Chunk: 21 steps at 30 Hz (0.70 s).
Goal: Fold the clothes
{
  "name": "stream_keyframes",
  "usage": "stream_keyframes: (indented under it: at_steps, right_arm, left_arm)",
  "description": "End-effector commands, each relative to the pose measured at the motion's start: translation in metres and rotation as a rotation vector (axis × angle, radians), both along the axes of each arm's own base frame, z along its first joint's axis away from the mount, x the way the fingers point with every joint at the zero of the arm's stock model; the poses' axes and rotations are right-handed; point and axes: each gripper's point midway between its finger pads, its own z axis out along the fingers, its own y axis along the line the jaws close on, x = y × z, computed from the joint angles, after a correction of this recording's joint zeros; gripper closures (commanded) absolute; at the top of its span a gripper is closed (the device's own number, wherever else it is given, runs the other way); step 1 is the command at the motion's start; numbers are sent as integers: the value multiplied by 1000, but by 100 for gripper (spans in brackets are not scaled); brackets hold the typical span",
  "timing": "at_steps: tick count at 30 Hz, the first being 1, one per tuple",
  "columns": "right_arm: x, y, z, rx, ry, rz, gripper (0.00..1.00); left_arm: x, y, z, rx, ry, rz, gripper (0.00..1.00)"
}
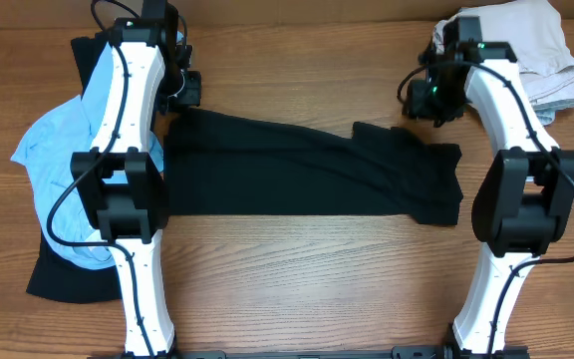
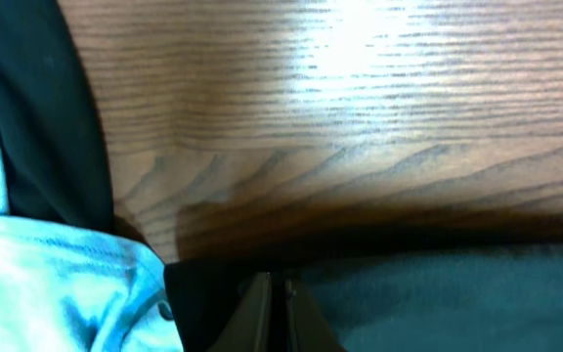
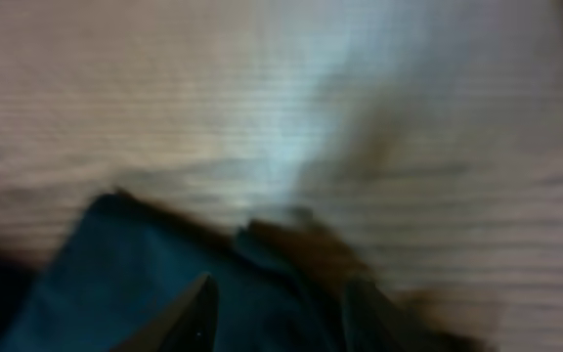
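Across the middle of the wooden table (image 1: 297, 269), the black shirt (image 1: 297, 165) lies as a long flat band, already narrowed lengthwise, its right end stepped and uneven where layers overlap. It reads as thin, matte, limp knit. The step in hand looks like taking the two far corners so the band can be folded again.

At the far-left corner, the left arm (image 1: 133, 120) is raised a little above the table. The left jaws are clenched, fingertips (image 2: 260, 305) meeting right at the shirt's far edge; whether a fold of cloth is pinched between them cannot be told.

At the far-right end, the right arm (image 1: 511, 110) hovers low. The right jaws stand released, the two fingers (image 3: 195, 311) apart with dark cloth below the gap, though that view is blurred.

Next, the right side probably needs to close on the edge, then both corners should move together, or the soft fabric will skew.

A crumpled light blue garment (image 1: 43, 150) lies left, over another black garment (image 1: 58, 274). A bunched beige garment (image 1: 531, 45) sits far right.
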Motion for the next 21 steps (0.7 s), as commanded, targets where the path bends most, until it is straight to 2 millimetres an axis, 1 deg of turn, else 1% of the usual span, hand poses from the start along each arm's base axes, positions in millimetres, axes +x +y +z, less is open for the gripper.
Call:
stream_keyframes:
  at_steps: [1,5,6,9,12,13,14,15,16,20,21]
  right_arm:
    - [-19,3,-36,-2,80,7,55]
    - [-30,3,-57,-1,103,7,56]
    - [-31,3,-60,-1,105,7,58]
    - [-31,3,-65,-1,99,7,67]
    - [-26,3,-63,-1,77,7,75]
    - [-24,3,-62,-1,71,6,80]
    - [-22,3,-61,-1,63,6,89]
    - [-20,3,-61,-2,56,6,94]
    - [-17,2,-59,-2,47,5,96]
    - [-4,2,-46,-2,1,4,96]
    - [5,2,-35,-2,-28,4,96]
  left_arm:
    - [0,-5,3,-10,0,-20,96]
    - [-1,-5,3,-10,4,-20,96]
    - [-1,-5,3,-9,4,-20,96]
    - [-1,-5,3,-9,4,-20,96]
    - [-1,-5,3,-9,4,-20,96]
    - [-1,-5,3,-9,4,-20,96]
    - [-1,-5,3,-9,4,-20,96]
    - [-1,-5,3,-9,4,-20,96]
    - [-1,-5,3,-9,4,-20,96]
    - [0,-5,3,-8,-2,-20,96]
    - [2,-4,3,-5,-9,-19,96]
